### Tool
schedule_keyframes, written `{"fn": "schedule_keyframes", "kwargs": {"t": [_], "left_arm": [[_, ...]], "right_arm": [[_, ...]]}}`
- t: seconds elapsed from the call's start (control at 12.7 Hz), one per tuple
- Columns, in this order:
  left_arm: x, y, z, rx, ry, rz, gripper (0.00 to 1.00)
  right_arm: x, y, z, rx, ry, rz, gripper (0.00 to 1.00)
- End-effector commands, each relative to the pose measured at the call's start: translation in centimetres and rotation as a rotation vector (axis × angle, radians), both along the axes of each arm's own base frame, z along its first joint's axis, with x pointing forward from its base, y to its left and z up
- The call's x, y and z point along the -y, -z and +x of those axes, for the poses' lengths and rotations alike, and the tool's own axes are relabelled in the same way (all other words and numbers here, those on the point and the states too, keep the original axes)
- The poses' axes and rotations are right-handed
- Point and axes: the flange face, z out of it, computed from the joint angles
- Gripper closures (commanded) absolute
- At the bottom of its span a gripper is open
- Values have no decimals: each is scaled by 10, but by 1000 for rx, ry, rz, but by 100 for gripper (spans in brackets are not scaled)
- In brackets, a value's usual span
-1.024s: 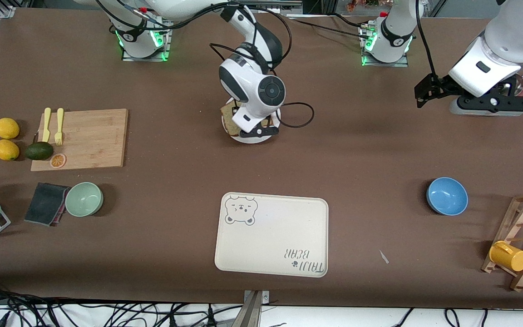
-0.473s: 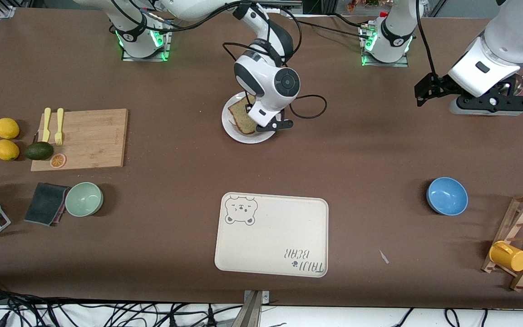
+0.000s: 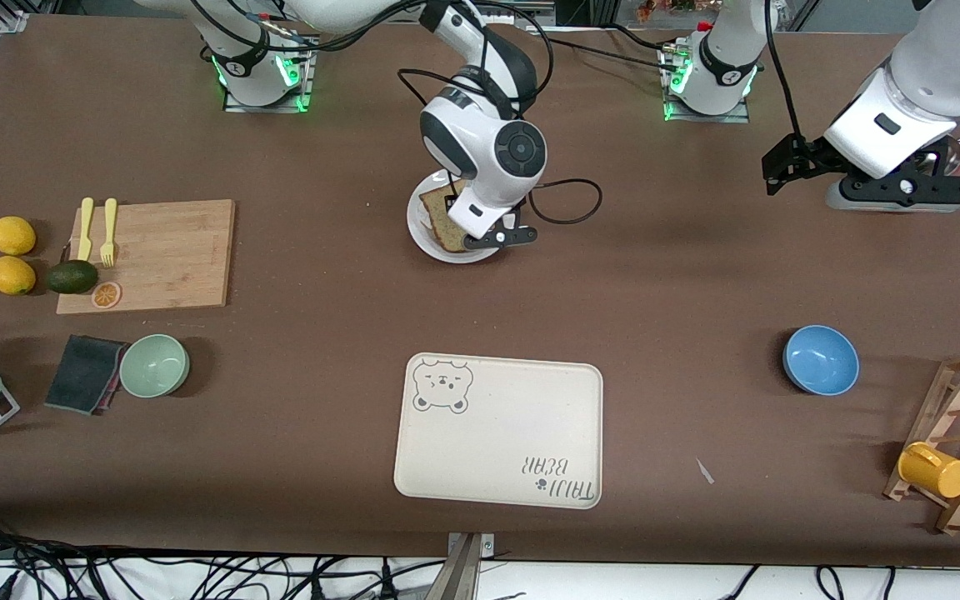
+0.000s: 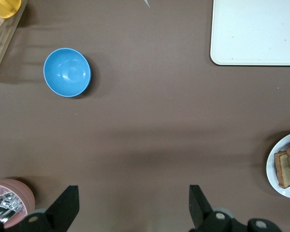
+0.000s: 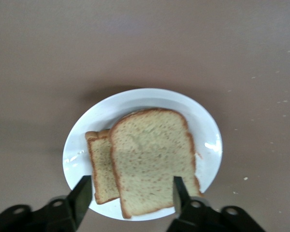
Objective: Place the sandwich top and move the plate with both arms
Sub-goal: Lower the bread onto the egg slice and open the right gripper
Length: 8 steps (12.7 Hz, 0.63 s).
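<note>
Brown speckled bread, the sandwich top (image 5: 152,159), lies on the plate (image 5: 203,125), covering most of a 2nd slice (image 5: 100,166) that shows only as a strip along 1 side. Its crust is darker, and 1 edge is domed. Whatever sits under the 2 slices is hidden. In the front view the right arm's wrist blocks much of the plate (image 3: 422,237) and the top (image 3: 442,221), so only part of each shows.

White and round, the plate sits between the 2 bases, farther from the front camera than the tray (image 3: 498,432).

Right gripper (image 5: 129,193) moves well above the plate, fingers spread wide to either side of the top (not touching it, as far as the right wrist view shows) and holding nothing. Only the finger ends are in frame there.

Left gripper (image 4: 133,205) waits in the air toward the left arm's end of the table, beside a pink cup (image 4: 9,205), fingers wide apart and empty. The left wrist view cuts off the cup, the plate (image 4: 275,166) and the tray (image 4: 253,31) at its edges. A blue bowl (image 4: 66,72) shows whole, near the tray and well apart from the plate.
</note>
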Motion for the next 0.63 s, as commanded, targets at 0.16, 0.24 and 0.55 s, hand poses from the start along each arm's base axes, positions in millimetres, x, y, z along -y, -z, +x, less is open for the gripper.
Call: {"fn": "schedule_keyframes", "kwargs": {"t": [0.16, 0.24, 0.55], "left_arm": [[-1, -4, -5, -30, 8, 14, 0], [-2, -4, -4, -29, 2, 2, 0], [2, 22, 4, -105, 4, -35, 0]], "right_arm": [[58, -68, 44, -34, 101, 37, 0], [77, -80, 55, -43, 106, 35, 0], [173, -125, 96, -85, 99, 28, 0]]}}
